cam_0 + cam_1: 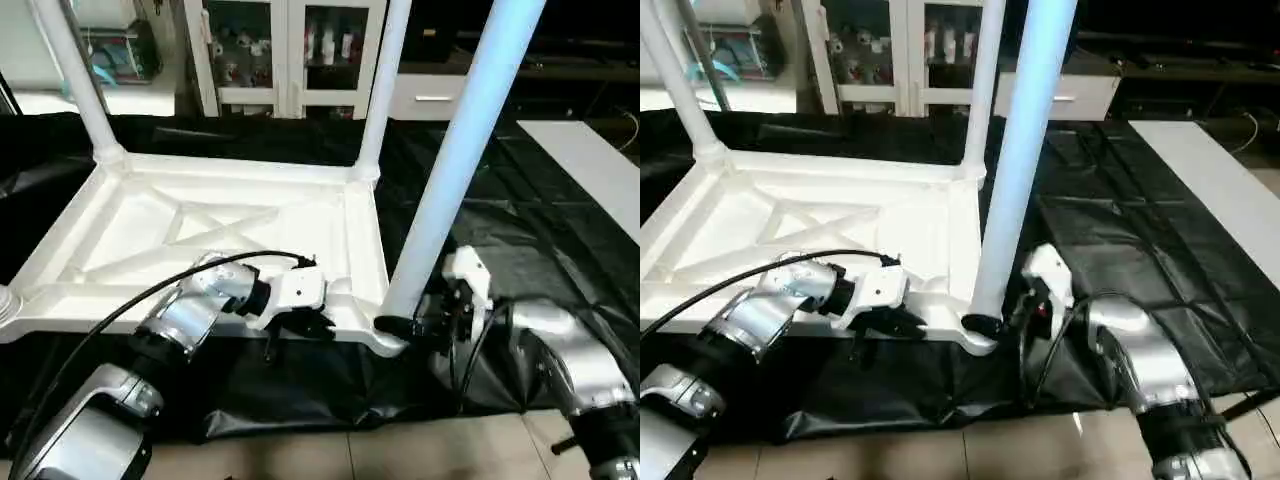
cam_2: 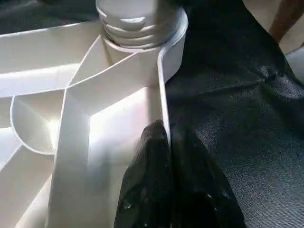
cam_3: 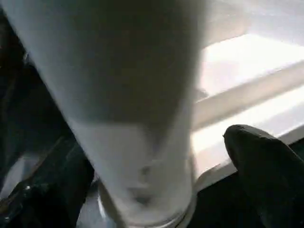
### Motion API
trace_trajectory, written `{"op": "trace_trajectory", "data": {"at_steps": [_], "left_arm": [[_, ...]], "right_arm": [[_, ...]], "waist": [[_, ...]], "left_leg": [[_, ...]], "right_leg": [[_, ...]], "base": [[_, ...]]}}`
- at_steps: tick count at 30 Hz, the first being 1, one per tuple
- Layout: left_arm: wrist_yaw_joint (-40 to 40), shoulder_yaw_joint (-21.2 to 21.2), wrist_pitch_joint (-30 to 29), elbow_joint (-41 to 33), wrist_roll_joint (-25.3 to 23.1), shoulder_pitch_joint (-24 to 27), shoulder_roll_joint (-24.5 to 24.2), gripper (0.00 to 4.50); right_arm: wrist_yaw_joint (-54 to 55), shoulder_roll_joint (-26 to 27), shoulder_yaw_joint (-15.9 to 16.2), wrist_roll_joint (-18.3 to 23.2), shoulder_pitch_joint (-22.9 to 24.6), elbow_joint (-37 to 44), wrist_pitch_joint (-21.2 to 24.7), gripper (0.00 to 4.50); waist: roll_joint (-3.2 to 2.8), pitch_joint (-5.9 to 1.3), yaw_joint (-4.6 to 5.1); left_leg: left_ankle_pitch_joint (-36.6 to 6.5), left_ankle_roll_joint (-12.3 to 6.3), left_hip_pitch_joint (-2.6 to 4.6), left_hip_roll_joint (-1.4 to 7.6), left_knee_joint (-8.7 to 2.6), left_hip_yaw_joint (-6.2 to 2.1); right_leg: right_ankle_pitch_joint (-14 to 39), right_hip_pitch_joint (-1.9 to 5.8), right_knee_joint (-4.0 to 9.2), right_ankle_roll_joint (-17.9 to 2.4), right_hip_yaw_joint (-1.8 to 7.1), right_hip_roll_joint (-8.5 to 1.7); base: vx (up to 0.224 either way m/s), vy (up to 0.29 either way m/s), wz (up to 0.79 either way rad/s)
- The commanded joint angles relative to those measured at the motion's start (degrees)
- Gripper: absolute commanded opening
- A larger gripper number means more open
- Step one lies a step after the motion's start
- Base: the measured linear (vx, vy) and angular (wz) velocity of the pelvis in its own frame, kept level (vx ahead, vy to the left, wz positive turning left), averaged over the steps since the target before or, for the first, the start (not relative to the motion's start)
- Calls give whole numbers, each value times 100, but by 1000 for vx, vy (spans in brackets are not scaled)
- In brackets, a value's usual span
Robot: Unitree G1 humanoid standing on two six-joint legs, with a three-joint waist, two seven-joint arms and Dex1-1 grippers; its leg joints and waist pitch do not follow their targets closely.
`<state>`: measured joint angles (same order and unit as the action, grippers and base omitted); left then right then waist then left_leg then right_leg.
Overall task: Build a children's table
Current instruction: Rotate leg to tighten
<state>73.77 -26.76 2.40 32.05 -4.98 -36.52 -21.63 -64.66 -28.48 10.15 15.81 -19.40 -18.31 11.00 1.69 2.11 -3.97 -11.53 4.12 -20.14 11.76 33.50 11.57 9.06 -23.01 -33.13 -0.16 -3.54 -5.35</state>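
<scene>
Left wrist view: left gripper point(image 2: 166, 180) pinches tabletop point(image 1: 200, 230) rim. Right gripper point(image 3: 156, 156) gapes around near-corner leg point(image 1: 450, 170); half-threaded, unsupported, it could tip.

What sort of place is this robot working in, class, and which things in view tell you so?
Probably an indoor lab or workshop. A work table draped in black sheeting carries the upturned tabletop, white glass-door cabinets holding small items stand behind it, and the floor is pale and tiled.
</scene>
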Motion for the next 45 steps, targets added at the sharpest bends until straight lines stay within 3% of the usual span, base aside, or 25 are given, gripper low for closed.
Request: {"op": "trace_trajectory", "data": {"at_steps": [1,5,11,17,22,24,26,31,34,35,37,39,40,42,45], "left_arm": [[298,-380,-49,8,-299,69,-33,0],[304,-373,-33,36,-338,66,-58,0],[289,-388,-49,27,-320,75,-72,0],[299,-390,-55,26,-348,78,-81,0],[174,-411,-140,95,-419,72,-52,0],[-190,-333,-286,280,-471,28,108,0],[-719,-182,-422,549,-472,-46,383,0],[-1836,-13,-634,1105,-628,-286,865,0],[-2551,133,-844,1414,-681,-455,1145,0],[-3479,282,-991,1810,-835,-673,1404,0],[-3920,330,-1019,2032,-955,-793,1525,0],[-4368,386,-916,2263,-1029,-899,1652,0],[-4524,390,-861,2356,-1054,-942,1701,0],[-4762,366,-743,2517,-1102,-1002,1789,0],[-4738,306,-590,2642,-1143,-1034,1818,0]], "right_arm": [[-168,-122,108,-101,-58,-57,11,416],[-369,-207,230,-278,-109,-169,-43,375],[-344,-173,238,-291,-158,-261,-82,328],[-364,-121,181,-338,-169,-338,-178,280],[-13,85,3,-282,-171,-465,-241,272],[791,394,-233,-351,-257,-733,-268,272],[1559,725,-474,-345,-331,-994,-156,270],[2965,1295,-725,-526,-395,-1349,-198,269],[3754,1617,-828,-700,-505,-1588,-269,269],[4739,1997,-981,-824,-676,-1878,-370,269],[5350,2193,-1061,-925,-781,-2046,-451,269],[5929,2429,-1150,-976,-909,-2231,-542,268],[6219,2533,-1189,-1010,-967,-2311,-655,268],[6395,2806,-1213,-985,-1106,-2470,-1035,268],[5625,3069,-1007,-936,-1214,-2344,-1671,268]], "waist": [[24,-293,19],[37,-306,0],[32,-286,-21],[31,-304,-21],[31,-297,-15],[31,-281,21],[39,-263,97],[20,-252,200],[16,-255,256],[7,-259,272],[7,-270,290],[22,-285,272],[2,-285,257],[10,-310,254],[34,-325,223]], "left_leg": [[-1331,-145,67,199,-439,-70],[-1006,-289,47,191,-407,-52],[-1335,-174,66,205,-432,-66],[-1236,-174,61,199,-419,-64],[-1299,-171,55,196,-425,-68],[-1446,-96,56,183,-435,-70],[-1806,63,65,164,-458,-105],[-2173,155,67,146,-471,-170],[-2231,133,46,135,-477,-177],[-2266,143,64,123,-464,-168],[-2256,208,82,111,-462,-178],[-2098,141,61,101,-463,-176],[-2018,99,60,111,-463,-158],[-1899,63,43,108,-457,-141],[-1557,-98,25,123,-440,-104]], "right_leg": [[1346,197,309,-1245,225,-286],[896,226,252,-1410,219,-284],[1464,208,310,-1271,218,-296],[1256,215,286,-1290,217,-291],[1371,217,296,-1289,216,-296],[1616,187,330,-1227,219,-294],[2262,166,396,-1036,202,-296],[2937,135,496,-719,158,-299],[2939,132,523,-670,143,-291],[2947,97,530,-669,146,-282],[2962,82,532,-660,142,-285],[2810,109,536,-645,146,-288],[2591,101,524,-694,166,-284],[2248,116,480,-792,176,-283],[1481,162,387,-1024,190,-269]], "base": [[0,0,0],[0,0,0],[0,0,0],[0,0,0],[0,0,0],[0,0,0],[0,0,0],[0,0,0],[0,0,0],[0,0,0],[0,0,0],[0,0,0],[0,0,0],[0,0,0],[0,0,0]]}}
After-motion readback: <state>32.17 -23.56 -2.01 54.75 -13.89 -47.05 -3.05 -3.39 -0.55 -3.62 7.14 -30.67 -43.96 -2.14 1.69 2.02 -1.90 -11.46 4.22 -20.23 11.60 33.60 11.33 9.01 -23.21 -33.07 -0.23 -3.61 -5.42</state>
